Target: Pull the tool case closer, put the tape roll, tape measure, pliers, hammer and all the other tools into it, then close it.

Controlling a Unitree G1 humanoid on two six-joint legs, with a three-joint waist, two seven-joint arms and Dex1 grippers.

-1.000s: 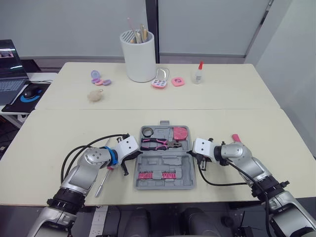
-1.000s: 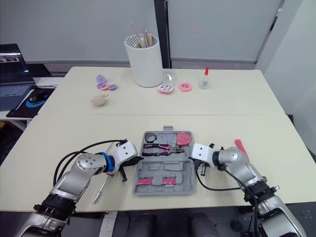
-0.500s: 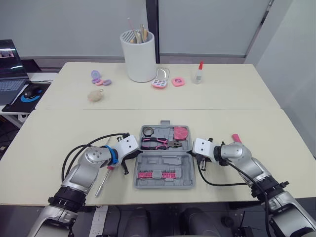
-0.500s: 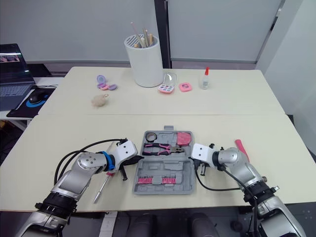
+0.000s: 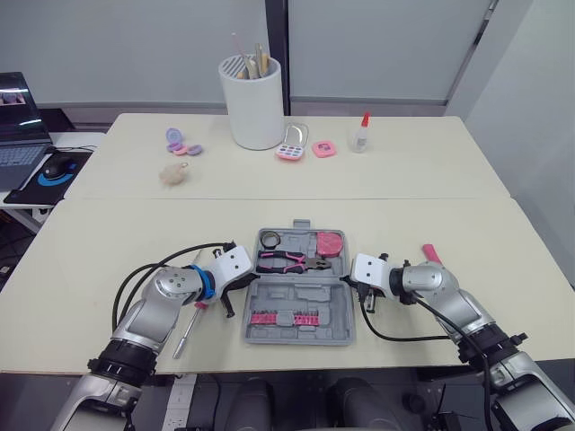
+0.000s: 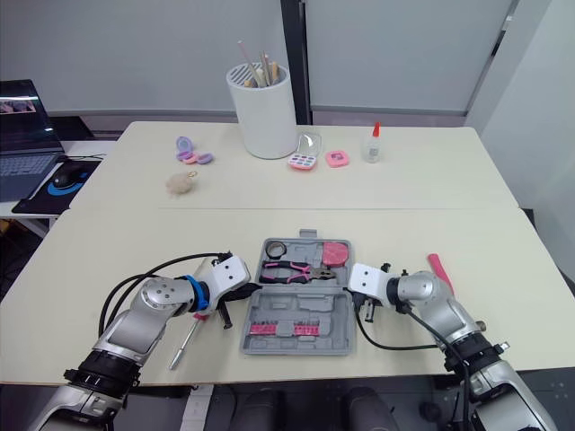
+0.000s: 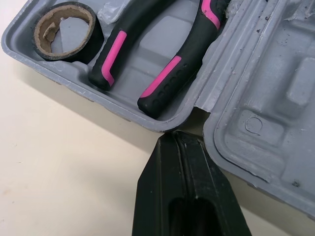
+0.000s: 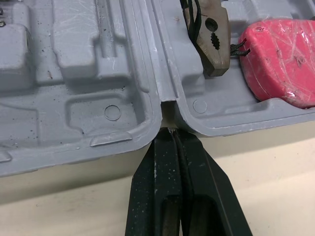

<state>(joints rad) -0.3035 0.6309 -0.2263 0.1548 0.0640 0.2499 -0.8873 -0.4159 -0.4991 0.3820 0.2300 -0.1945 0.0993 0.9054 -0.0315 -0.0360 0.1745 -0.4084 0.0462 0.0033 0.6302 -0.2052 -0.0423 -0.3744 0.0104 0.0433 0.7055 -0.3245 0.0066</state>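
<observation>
Tool case [image 5: 296, 294] hinge flanked by left gripper [image 7: 175, 137] and right gripper [image 8: 172, 132] (both pinched closed, pointing inward).

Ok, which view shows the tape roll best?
Left wrist view: the tape roll sits close up in a corner of the tool case, beside the pliers handles. The eye views show it as a small dark ring.

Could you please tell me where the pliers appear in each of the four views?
Left eye view: pliers in the far half of the tool case.
Right eye view: pliers likewise.
Left wrist view: the handles, beside the tape roll.
Right wrist view: the metal head, beside the tape measure.
Shared landmark: the case's hinge.
</observation>
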